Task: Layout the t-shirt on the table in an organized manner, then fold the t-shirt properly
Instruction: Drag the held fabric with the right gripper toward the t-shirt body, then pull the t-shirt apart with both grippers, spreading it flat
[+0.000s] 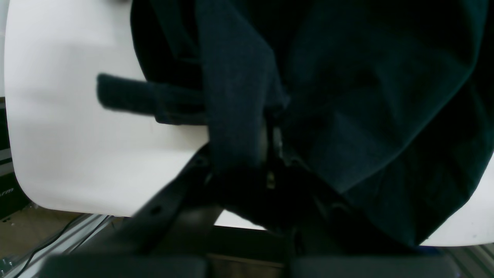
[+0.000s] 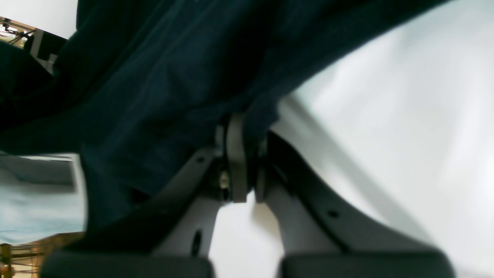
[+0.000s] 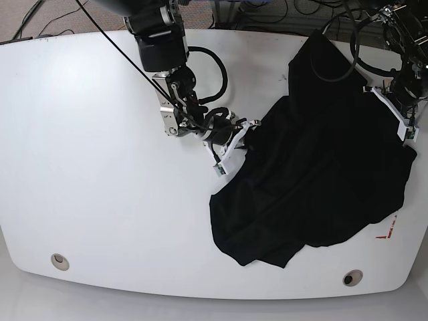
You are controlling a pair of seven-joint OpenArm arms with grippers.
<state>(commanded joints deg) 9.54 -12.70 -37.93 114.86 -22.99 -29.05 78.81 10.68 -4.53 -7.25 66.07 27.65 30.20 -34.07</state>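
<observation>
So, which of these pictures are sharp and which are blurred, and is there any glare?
Base view: sharp, evenly lit; the black t-shirt shows few folds; soft sheen on the white table. Left wrist view: dim, soft focus; the fabric is almost featureless. Right wrist view: blurred; the table is washed out to bright white at right.
</observation>
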